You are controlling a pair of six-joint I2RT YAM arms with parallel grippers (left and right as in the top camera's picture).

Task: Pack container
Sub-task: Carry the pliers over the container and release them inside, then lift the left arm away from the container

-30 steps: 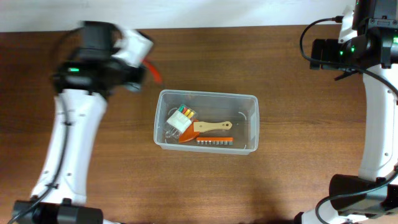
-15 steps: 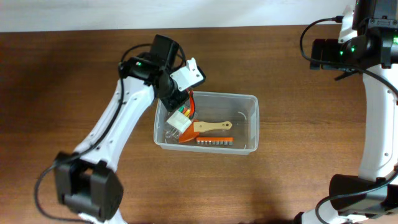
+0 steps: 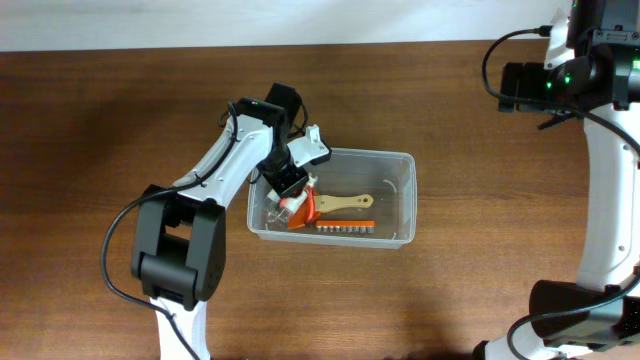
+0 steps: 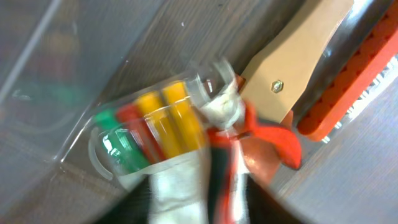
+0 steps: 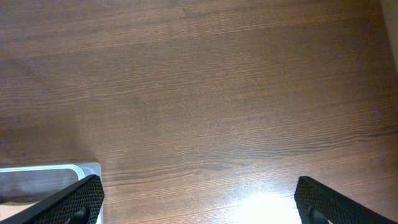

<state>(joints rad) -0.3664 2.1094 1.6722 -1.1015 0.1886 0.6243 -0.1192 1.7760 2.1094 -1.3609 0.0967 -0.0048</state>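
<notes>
The clear plastic container point(image 3: 400, 157) sits at the table's middle; one corner of it shows in the right wrist view point(image 5: 43, 171). Inside lie a clear pack of coloured markers point(image 4: 149, 124), a wooden-handled tool on an orange base point(image 3: 345, 203) point(image 4: 298, 43) and an orange toothed strip point(image 3: 345, 227) point(image 4: 348, 87). My left gripper point(image 3: 290, 188) is down inside the container's left end, opening to let go of a red and white item point(image 4: 261, 134) that rests against the marker pack. My right gripper point(image 5: 199, 202) is wide open and empty over bare table at the far right point(image 3: 520, 85).
Brown wooden table point(image 3: 450, 300) all around the container. A white wall edge runs along the back point(image 3: 320, 20). The right arm's base stands at the bottom right point(image 3: 580, 310).
My left arm has swung from the far left to the container and lowered the red and white item into its left end. The right arm has not moved.
</notes>
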